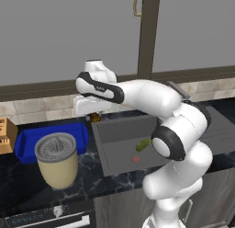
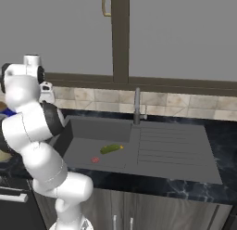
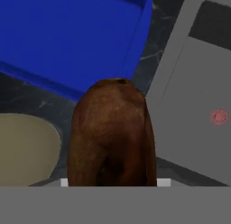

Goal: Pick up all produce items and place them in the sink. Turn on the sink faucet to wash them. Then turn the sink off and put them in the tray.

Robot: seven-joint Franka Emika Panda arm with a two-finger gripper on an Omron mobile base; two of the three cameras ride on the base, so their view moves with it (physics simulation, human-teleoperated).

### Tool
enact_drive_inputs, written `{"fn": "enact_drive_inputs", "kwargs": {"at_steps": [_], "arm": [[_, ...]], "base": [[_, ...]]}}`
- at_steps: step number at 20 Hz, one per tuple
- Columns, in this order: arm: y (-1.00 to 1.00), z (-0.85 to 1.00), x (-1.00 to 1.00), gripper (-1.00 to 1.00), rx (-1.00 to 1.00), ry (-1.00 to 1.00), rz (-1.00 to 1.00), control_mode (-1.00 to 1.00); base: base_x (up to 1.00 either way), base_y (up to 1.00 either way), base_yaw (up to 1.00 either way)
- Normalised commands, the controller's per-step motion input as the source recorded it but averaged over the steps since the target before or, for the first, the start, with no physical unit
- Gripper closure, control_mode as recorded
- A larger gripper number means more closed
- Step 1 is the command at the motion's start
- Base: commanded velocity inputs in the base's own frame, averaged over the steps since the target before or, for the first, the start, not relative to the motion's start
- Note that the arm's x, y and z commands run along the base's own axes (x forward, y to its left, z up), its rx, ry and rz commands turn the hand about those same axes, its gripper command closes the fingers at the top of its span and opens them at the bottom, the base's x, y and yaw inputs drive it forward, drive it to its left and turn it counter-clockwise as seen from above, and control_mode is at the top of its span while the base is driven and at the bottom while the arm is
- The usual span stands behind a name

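Observation:
My gripper [image 1: 94,115] is shut on the stubby brown-orange produce item [image 3: 113,133], which hangs just above the dark counter strip between the blue tray [image 1: 26,140] and the sink's left rim. The item covers the fingertips in the hand view, where the blue tray [image 3: 67,38] lies beyond it to the upper left. The green cucumber-like produce item [image 1: 143,145] [image 2: 111,149] lies on the floor of the grey sink [image 1: 120,133] [image 2: 95,130]. At the back of the basin the sink faucet [image 2: 137,106] stands upright, and no water shows.
A beige cup with a grey juicer top [image 1: 56,159] stands in front of the tray. On the sink floor near the cucumber sits a small flat red spot [image 2: 95,159]. The ribbed drainboard [image 2: 171,150] extends right of the basin. A wooden block [image 1: 5,135] stands at the far left.

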Motion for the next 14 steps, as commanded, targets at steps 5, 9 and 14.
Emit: {"fn": "enact_drive_inputs", "kwargs": {"at_steps": [5,9,14], "arm": [[0.47,-0.25,0.39,1.00,0.02,0.00,0.03,-1.00],[0.41,-0.32,0.40,1.00,0.00,0.00,0.01,-1.00],[0.31,-0.35,0.35,1.00,0.00,0.00,0.00,-1.00]], "base": [[0.00,0.00,0.00],[0.00,0.00,0.00],[0.00,0.00,0.00]]}}
